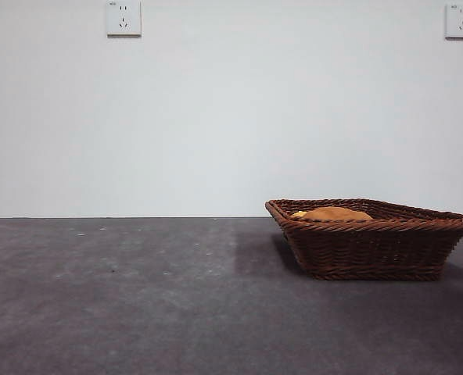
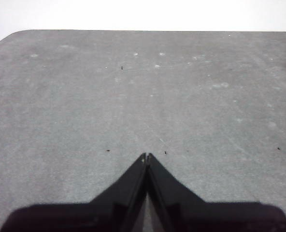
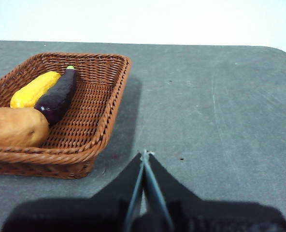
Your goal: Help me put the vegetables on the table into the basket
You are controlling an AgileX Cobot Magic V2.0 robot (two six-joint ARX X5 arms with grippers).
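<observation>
Both end effectors, left (image 2: 147, 155) and right (image 3: 144, 153), clenched empty; smooth rigid purple eggplant (image 3: 57, 96), yellow corn cob (image 3: 34, 89), orange-brown potato (image 3: 16, 126) in brown wicker basket (image 3: 109, 104); grip mid-body

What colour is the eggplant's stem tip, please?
Pale green, on the eggplant; the right wrist view shows it best.

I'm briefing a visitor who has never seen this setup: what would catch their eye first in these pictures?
The brown wicker basket on the dark grey table stands out first, with all three vegetables inside it: the potato, the yellow corn cob and the purple eggplant lying close together. Both the left gripper and the right gripper are shut and hold nothing, the right one beside the basket.
</observation>
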